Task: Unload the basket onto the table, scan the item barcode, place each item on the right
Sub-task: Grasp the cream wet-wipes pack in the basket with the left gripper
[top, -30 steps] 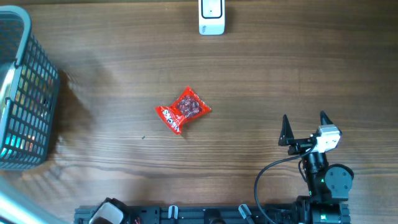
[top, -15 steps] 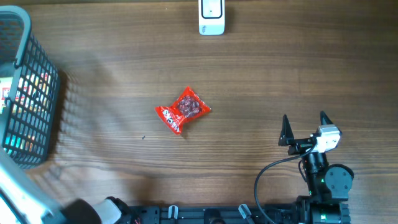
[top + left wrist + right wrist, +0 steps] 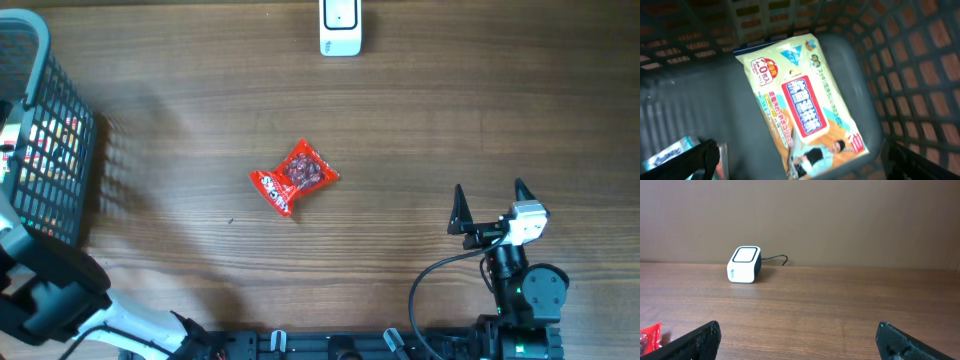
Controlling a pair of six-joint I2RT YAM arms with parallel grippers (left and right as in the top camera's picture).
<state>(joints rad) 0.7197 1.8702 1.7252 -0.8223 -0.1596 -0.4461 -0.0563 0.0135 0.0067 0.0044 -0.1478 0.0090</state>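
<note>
Left arm (image 3: 50,292) reaches from 7 o'clock over basket (image 3: 62,170). Left tool (image 3: 807,161) spread wide, empty, aimed down inside. Right tool (image 3: 489,198) spread wide, empty, at 4 o'clock. Red pouch (image 3: 294,177) flat mid-counter (image 3: 450,110), crinkled. Scanner (image 3: 340,28) at 12. Basket holds wipes pack (image 3: 805,105) and a second packet (image 3: 667,152), partly seen.

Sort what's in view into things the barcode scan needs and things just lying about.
Job: scanner; basket; wipes pack inside it; open left gripper above the pack.
Lying about: red snack packet mid-table, possibly another item to scan; open right gripper, holding nothing.
</note>
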